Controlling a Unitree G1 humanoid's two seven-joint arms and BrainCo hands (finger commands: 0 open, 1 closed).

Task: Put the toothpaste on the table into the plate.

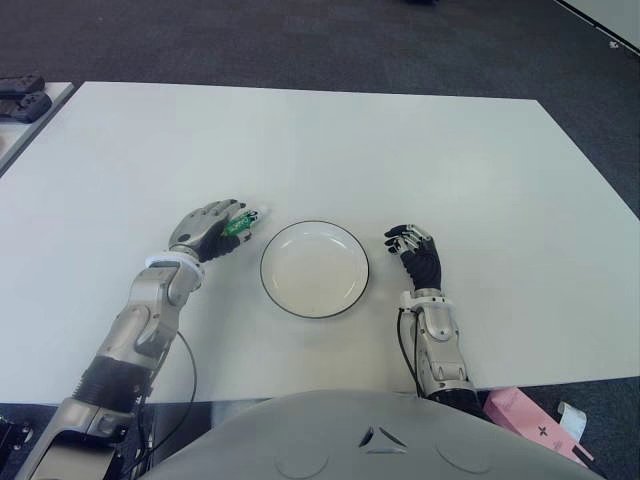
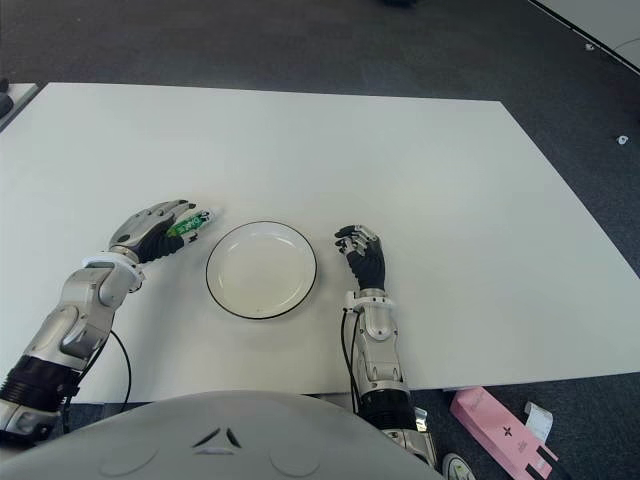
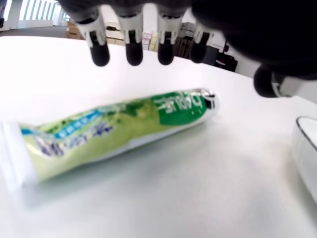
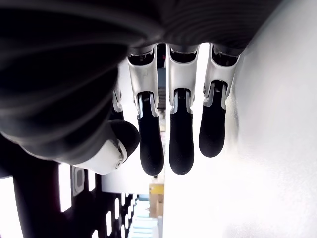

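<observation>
A white table (image 1: 330, 140) fills most of the head views, with dark carpet (image 1: 300, 40) along the top of the frame. Just below the middle of the frame sits a round white plate (image 1: 314, 268) with a thin dark rim, nothing in it.

The toothpaste (image 3: 114, 131) (a green and white tube) lies flat on the table just left of the plate, not touching it. In the left eye view only its far end shows (image 1: 242, 222), poking out from under the fingers at the upper left of the plate's rim.

The left hand (image 1: 207, 232) is over the tube, palm down, at the left of the plate. Its wrist view shows the fingertips (image 3: 100, 54) hanging spread above the tube with a clear gap of table between them and it; the thumb sits off to the side toward the plate. The fingers are extended, gripping nothing.

The right hand (image 1: 417, 256) shows at the right of the plate, near the rim but apart from it, its fingers (image 4: 181, 144) partly curled and holding nothing.

A pink box (image 1: 528, 423) shows at the lower right of the frame, beyond the table's near edge.
</observation>
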